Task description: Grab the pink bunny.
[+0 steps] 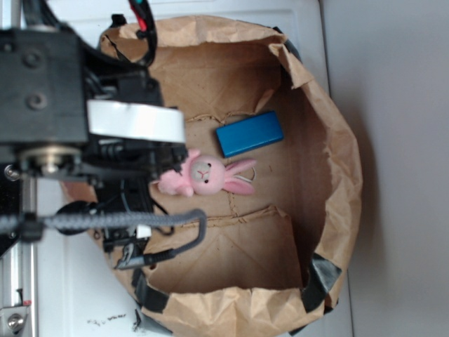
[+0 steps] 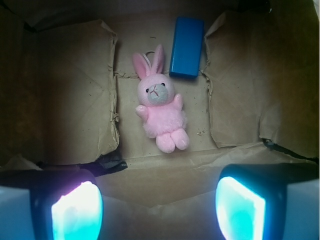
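It looked like a robot lab. A black robot arm (image 1: 70, 126) hung over a taped paper bag (image 1: 337, 175) on a white table (image 1: 70, 281).

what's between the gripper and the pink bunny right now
Nothing but bare brown paper bag floor. In the wrist view the open gripper sits short of the pink bunny, with no object in the gap.
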Action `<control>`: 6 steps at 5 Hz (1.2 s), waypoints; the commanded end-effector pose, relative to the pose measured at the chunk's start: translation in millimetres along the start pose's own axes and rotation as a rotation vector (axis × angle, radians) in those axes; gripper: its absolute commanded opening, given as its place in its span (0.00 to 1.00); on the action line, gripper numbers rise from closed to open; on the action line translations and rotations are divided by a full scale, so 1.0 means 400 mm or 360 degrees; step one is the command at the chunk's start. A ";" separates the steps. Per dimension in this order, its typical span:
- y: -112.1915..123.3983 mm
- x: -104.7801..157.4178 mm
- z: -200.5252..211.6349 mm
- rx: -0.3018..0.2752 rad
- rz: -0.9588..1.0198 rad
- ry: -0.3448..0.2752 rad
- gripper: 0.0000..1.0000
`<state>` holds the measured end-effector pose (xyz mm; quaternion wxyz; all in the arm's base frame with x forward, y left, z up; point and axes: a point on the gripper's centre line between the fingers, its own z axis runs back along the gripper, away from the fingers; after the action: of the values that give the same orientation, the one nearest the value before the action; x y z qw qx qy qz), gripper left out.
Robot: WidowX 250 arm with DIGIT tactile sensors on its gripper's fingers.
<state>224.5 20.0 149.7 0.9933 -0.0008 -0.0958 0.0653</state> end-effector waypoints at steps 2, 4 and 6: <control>0.009 0.019 0.029 -0.0009 0.0021 -0.0067 1.00; 0.047 0.067 -0.052 -0.0043 -0.0002 -0.0021 1.00; 0.052 0.109 -0.092 0.0008 -0.0007 -0.0021 1.00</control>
<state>267.2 44.3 109.7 0.9944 0.0051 -0.0850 0.0625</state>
